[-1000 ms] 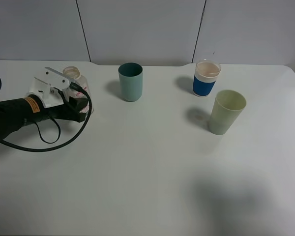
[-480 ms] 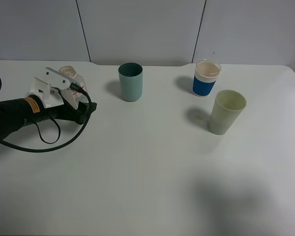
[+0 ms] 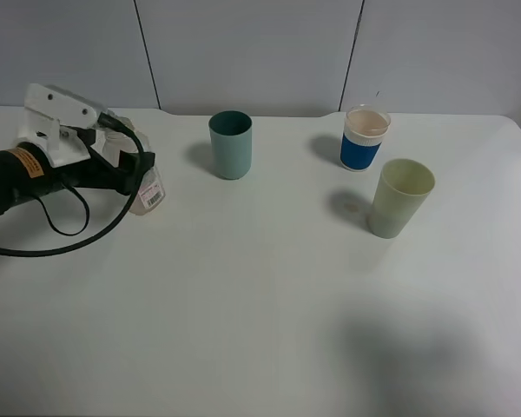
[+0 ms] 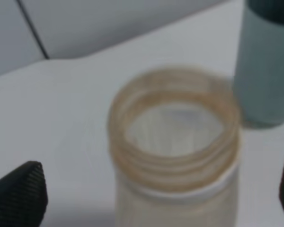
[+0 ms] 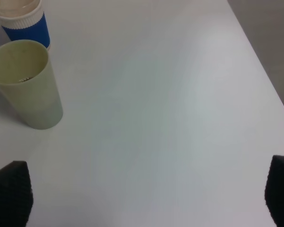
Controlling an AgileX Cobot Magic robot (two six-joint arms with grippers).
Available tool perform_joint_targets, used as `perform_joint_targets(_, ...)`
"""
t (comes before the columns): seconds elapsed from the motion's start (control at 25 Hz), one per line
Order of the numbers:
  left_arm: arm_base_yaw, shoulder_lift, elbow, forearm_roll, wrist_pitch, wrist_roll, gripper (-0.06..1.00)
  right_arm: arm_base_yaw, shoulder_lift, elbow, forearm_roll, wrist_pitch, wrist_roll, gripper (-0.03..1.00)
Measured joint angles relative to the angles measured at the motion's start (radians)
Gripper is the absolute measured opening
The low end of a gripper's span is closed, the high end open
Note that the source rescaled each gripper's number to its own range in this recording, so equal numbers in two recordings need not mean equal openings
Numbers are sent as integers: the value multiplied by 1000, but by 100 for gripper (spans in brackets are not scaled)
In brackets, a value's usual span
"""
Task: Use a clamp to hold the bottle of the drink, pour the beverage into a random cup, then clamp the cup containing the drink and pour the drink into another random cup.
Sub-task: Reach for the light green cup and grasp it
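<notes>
A clear bottle (image 3: 146, 189) with an open mouth and a pink label stands at the table's left. My left gripper (image 3: 135, 169) is open around its top; the wrist view shows the bottle mouth (image 4: 174, 142) between the two black fingertips (image 4: 19, 191), with a gap on each side. A teal cup (image 3: 231, 144) stands to its right, also in the left wrist view (image 4: 267, 61). A blue-and-white cup (image 3: 364, 139) and a pale green cup (image 3: 399, 198) stand at the right. My right gripper (image 5: 146, 194) is open and empty.
The white table (image 3: 260, 304) ends at a grey wall behind. The left arm's black cable (image 3: 69, 248) loops over the table. The right wrist view shows the green cup (image 5: 26, 85), the blue cup (image 5: 23, 21) and the table's edge (image 5: 260, 61).
The left arm has risen and drawn back to the left. More of the bottle's body and label now show below the gripper. The cups have not moved.
</notes>
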Motion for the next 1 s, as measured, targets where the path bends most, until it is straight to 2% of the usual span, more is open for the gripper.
perform_joint_targets(0.16,0,-128,68,-72,6,1,100,0,0,0,0,0,0,95)
perform_joint_targets(0.32,0,-220,124,-101,18,1,100,0,0,0,0,0,0,95)
perform_joint_targets(0.52,0,-326,156,-178,62,1,100,0,0,0,0,0,0,95)
perform_joint_targets(0.56,0,-378,160,-225,102,1,100,0,0,0,0,0,0,95)
perform_joint_targets(0.68,0,-452,160,-274,162,21,100,0,0,0,0,0,0,95)
perform_joint_targets(0.76,0,-561,160,-342,248,80,100,0,0,0,0,0,0,95)
perform_joint_targets(0.8,0,-561,160,-342,248,80,100,0,0,0,0,0,0,95)
perform_joint_targets(0.88,0,-648,160,-390,322,148,100,0,0,0,0,0,0,95)
perform_joint_targets(1.0,0,-737,159,-410,384,177,100,0,0,0,0,0,0,95)
